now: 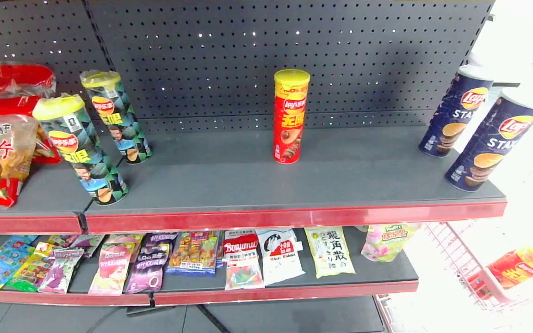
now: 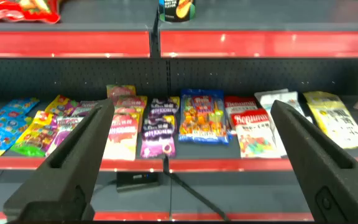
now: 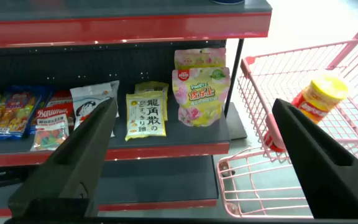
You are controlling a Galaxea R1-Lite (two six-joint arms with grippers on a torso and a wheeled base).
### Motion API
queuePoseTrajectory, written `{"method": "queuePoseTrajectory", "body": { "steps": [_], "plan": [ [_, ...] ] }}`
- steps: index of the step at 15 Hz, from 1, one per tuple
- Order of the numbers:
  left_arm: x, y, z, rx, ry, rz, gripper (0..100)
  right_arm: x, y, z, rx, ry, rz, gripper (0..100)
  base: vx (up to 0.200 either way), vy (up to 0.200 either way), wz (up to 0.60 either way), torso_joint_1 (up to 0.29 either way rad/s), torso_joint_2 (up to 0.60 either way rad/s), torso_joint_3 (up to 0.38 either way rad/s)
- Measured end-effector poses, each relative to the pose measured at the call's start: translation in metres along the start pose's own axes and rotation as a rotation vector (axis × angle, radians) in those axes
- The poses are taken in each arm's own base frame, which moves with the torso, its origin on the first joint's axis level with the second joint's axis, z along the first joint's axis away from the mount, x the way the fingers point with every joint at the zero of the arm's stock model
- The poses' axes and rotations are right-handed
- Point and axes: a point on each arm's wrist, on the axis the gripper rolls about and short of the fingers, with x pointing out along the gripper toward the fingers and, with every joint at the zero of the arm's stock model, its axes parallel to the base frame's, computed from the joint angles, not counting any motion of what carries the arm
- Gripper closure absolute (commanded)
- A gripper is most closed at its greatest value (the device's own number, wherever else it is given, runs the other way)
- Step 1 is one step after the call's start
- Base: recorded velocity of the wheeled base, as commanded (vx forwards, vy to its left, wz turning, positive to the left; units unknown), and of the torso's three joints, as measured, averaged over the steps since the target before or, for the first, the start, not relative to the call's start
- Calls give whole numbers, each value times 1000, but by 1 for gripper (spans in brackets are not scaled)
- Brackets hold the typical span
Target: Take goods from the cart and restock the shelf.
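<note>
Left gripper (image 2: 192, 106) and right gripper (image 3: 194, 104) both face the lower shelf (image 2: 229, 163), fingers wide apart, nothing held. A red chip can (image 3: 321, 96) lies in the pink cart (image 3: 257, 106).

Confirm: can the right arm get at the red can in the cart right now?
Probably yes. The right gripper is open and empty, the cart is open-topped, and the red can sits uncovered inside. Only the wire rim would need clearing.
</note>
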Motion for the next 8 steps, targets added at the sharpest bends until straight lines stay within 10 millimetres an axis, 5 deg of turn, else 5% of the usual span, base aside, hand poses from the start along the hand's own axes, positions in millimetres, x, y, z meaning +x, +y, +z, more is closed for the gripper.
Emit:
{"method": "queuePoseTrajectory", "body": {
  "steps": [3,8],
  "plan": [
    [0,0,0,-1,0,1,0,0,0,0,0,0,0,0,0,0,0,0,0,0],
    [0,0,0,0,1,0,0,0,0,0,-1,0,0,0,0,-200,0,6,5,0]
  ]
}}
